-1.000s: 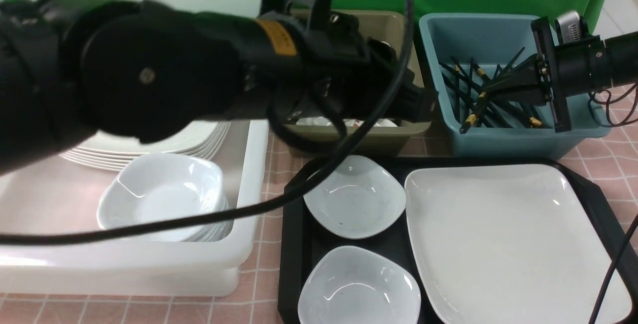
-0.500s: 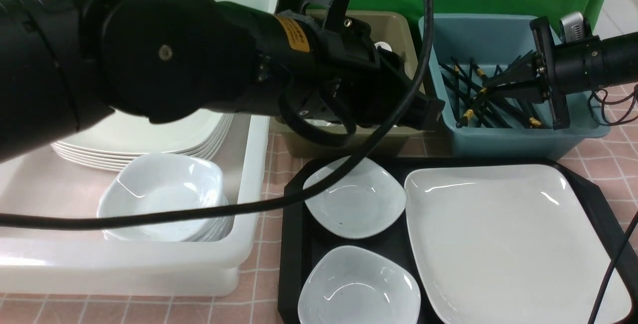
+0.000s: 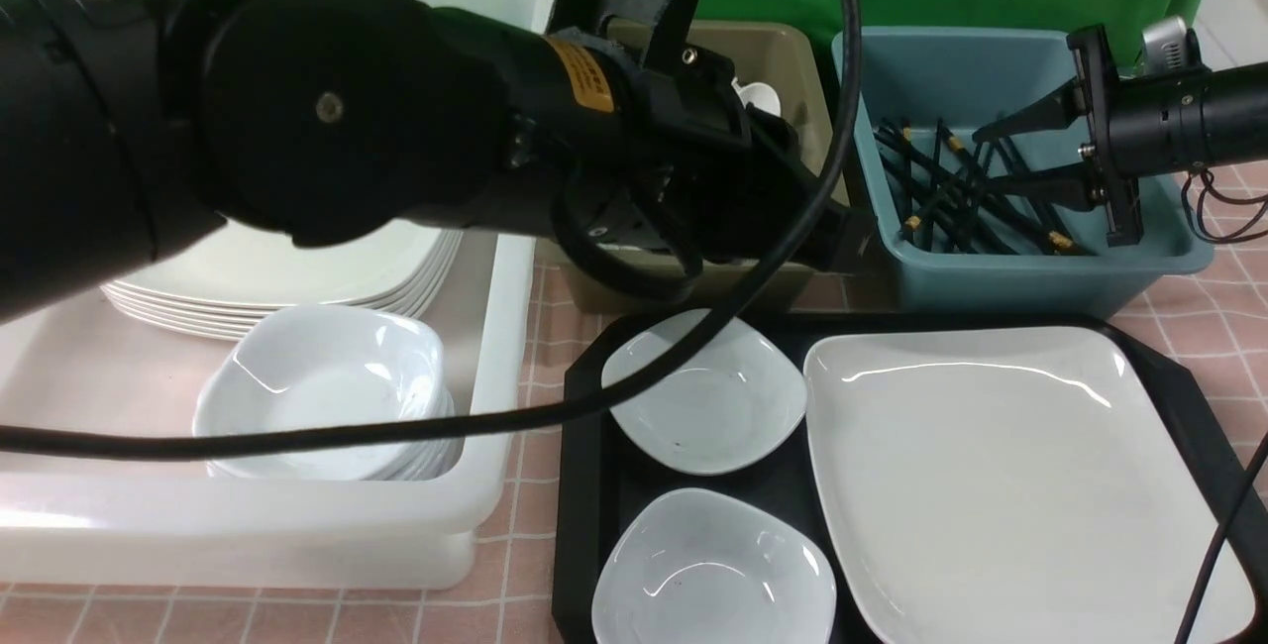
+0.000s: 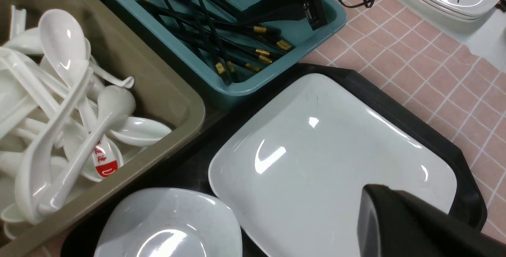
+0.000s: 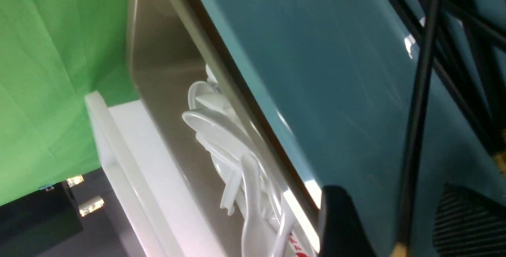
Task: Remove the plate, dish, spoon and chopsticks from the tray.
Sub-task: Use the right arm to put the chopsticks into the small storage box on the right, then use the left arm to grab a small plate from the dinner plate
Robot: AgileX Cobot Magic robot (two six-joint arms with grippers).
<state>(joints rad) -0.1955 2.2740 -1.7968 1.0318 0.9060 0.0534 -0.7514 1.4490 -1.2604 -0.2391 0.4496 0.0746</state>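
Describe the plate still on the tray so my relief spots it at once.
Find the black tray in the foreground. The plate fills its right part, beside two small dishes. It alone is wide and shallow; they are small and deep.

black arm (image 3: 327, 109), yellow label (image 3: 580, 74), black cable (image 3: 248, 440)

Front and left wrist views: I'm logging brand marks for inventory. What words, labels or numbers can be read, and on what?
Red print on a white spoon in the tan bin: short script words over a red patch, too blurred to read.
Yellow sticker on the left arm: dark print, too small to read.
Nothing else shows text.
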